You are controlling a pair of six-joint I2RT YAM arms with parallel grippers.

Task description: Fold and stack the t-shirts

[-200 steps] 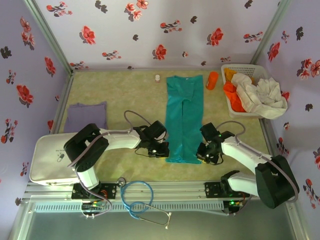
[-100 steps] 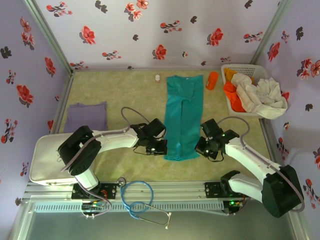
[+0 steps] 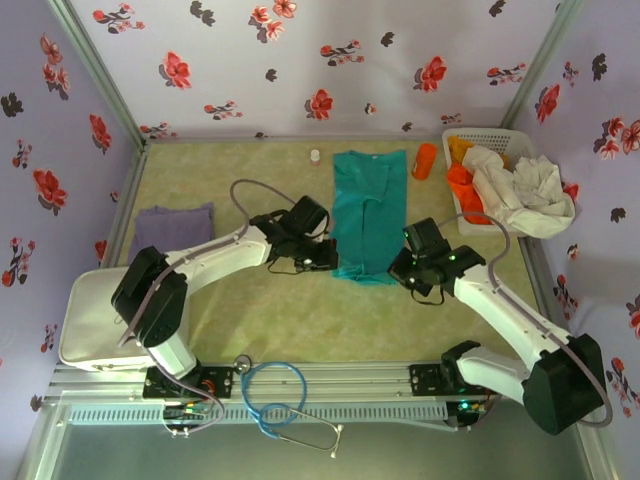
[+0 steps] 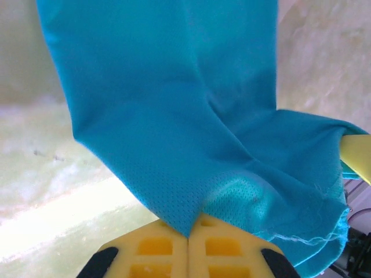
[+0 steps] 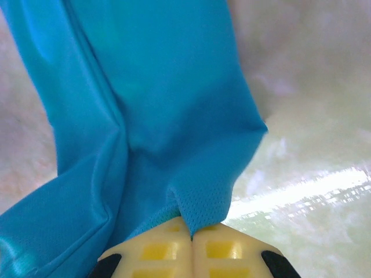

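1. At the near hem of the teal-green t-shirt (image 4: 174, 116), the left gripper (image 4: 188, 231) was seen with its yellow fingers (image 4: 156, 250) pressed together, and a corner of the mesh cloth was pinched between them.
2. On the opposite corner of the same hem, the right gripper (image 5: 192, 231) was likewise closed, with the cloth (image 5: 145, 87) clamped between its pale yellow fingers (image 5: 220, 250).
3. From overhead, the left gripper (image 3: 320, 257) and the right gripper (image 3: 402, 268) were set at either side of the shirt's near end, where the cloth was bunched and slightly curled.
4. The teal-green t-shirt (image 3: 368, 210) was stretched lengthwise down the middle of the table (image 3: 230, 180), folded to a narrow strip, its far end close to the back wall.
5. A dusty purple t-shirt (image 3: 173, 232) was laid flat at the table's left side, well apart from the teal one.
6. A white lattice basket (image 3: 510, 133) was placed in the far right corner; an orange t-shirt (image 3: 462, 190) and an off-white t-shirt (image 3: 520, 185) were heaped in it, the off-white one draped over the rim.
7. A small orange cup (image 3: 425, 160) was stood between the teal shirt and the basket, just beside the shirt.
8. A white case (image 3: 95, 315) was set at the near left edge, and a blue stethoscope (image 3: 285, 395) was laid by the arm bases.
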